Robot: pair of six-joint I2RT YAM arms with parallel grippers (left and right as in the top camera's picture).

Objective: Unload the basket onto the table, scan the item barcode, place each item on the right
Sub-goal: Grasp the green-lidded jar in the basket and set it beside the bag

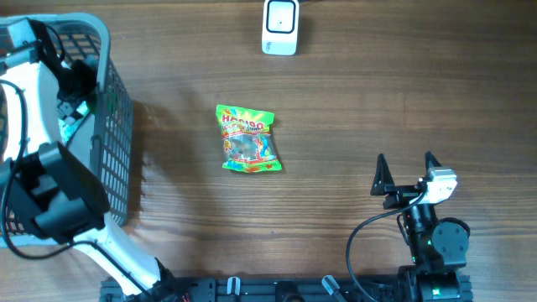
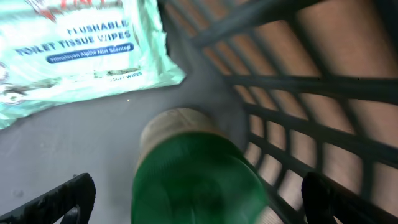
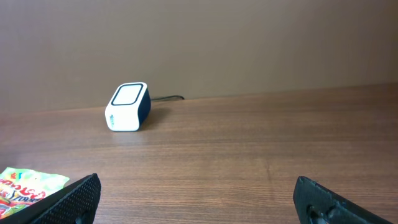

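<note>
Overhead shows me the candy bag point(image 1: 246, 139) lying alone; left gripper point(image 2: 199, 202), in the basket point(image 1: 117, 113), and right gripper point(image 1: 405, 159) both released.

A candy bag point(image 1: 247, 139) is lying on the bench point(image 1: 377, 84), the white scanner point(image 1: 280, 27) sitting beyond it. The left arm point(image 1: 50, 197) is leaning into the basket point(image 1: 117, 126); the right arm point(image 1: 430, 239) is holding its jaws apart.

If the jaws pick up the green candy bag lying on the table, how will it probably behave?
The candy bag looks like a glossy film pouch, so it will probably sag and may slip when gripped. It lies flat on the table, so a push should slide it, not roll it. Small and flat, it seems light.
</note>
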